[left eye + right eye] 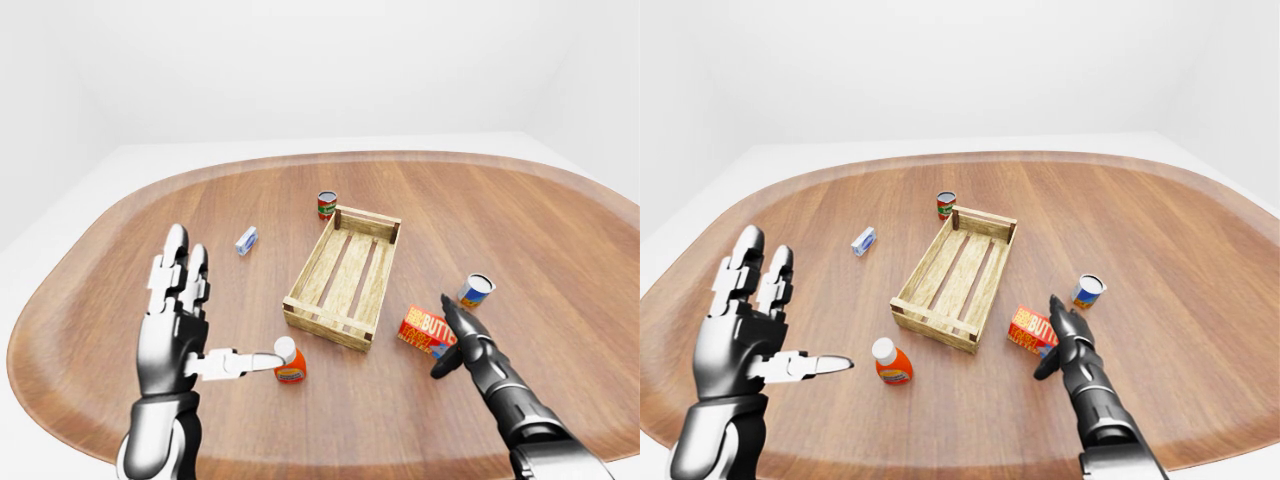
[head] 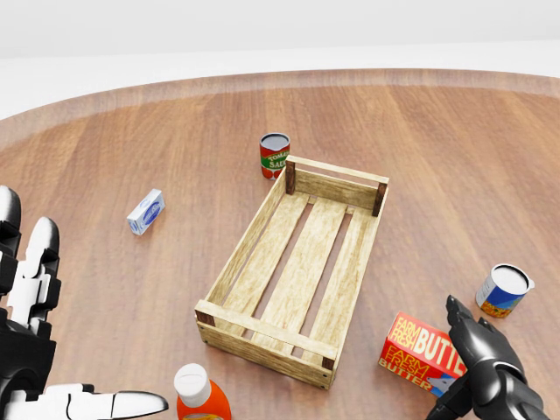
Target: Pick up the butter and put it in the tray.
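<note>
Reaching toward the butter box (image 2: 422,353), the right hand (image 2: 483,363) hangs at the box's right end with its fingers close together; in the head view the fingertips overlap the carton's edge, but I cannot tell whether they touch it. The carton lies flat on the wooden worktop (image 2: 455,157), just left of this hand, red with white lettering on its upper face. The slatted wooden tray (image 2: 299,267) sits further left of the hand, beyond the box, with nothing in it. A blue-and-white can (image 2: 503,290) stands just above the hand in the head view.

Judging by its look, the box is a light, stiff cardboard carton with smooth printed faces, likely to slip under a weak pinch and to dent under a hard one. The best hold seems to be across its two long narrow sides, thumb on one and fingers on the other, near the middle so it does not tip.

The left hand (image 1: 180,320) is raised well away from the butter, fingers open and upright, thumb pointing toward an orange bottle with a white cap (image 1: 289,362).
</note>
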